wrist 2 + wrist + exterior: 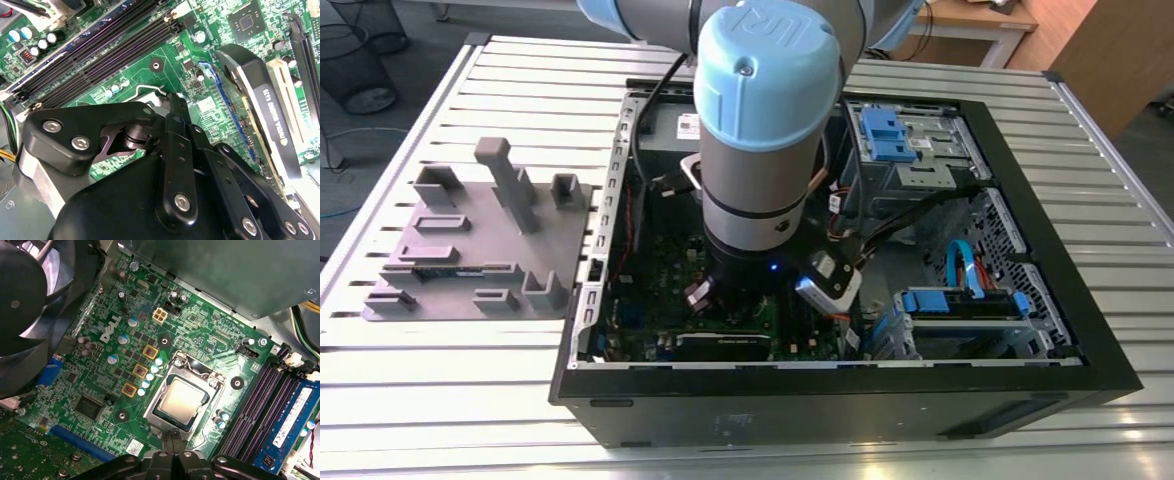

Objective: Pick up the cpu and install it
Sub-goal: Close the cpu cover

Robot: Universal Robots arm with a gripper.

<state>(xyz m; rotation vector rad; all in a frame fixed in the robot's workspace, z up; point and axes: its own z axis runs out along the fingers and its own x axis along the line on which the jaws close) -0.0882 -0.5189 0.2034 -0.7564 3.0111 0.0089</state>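
One arm (761, 150) upright, claw (172, 439) near cpu (181, 399).

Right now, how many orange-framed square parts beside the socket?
3 orange-framed squares in a row beside the socket: one end, middle, other end. The fan may hide more.

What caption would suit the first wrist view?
Small square silver-topped cpu lies in the metal-framed socket on the green motherboard, black gripper nearby.
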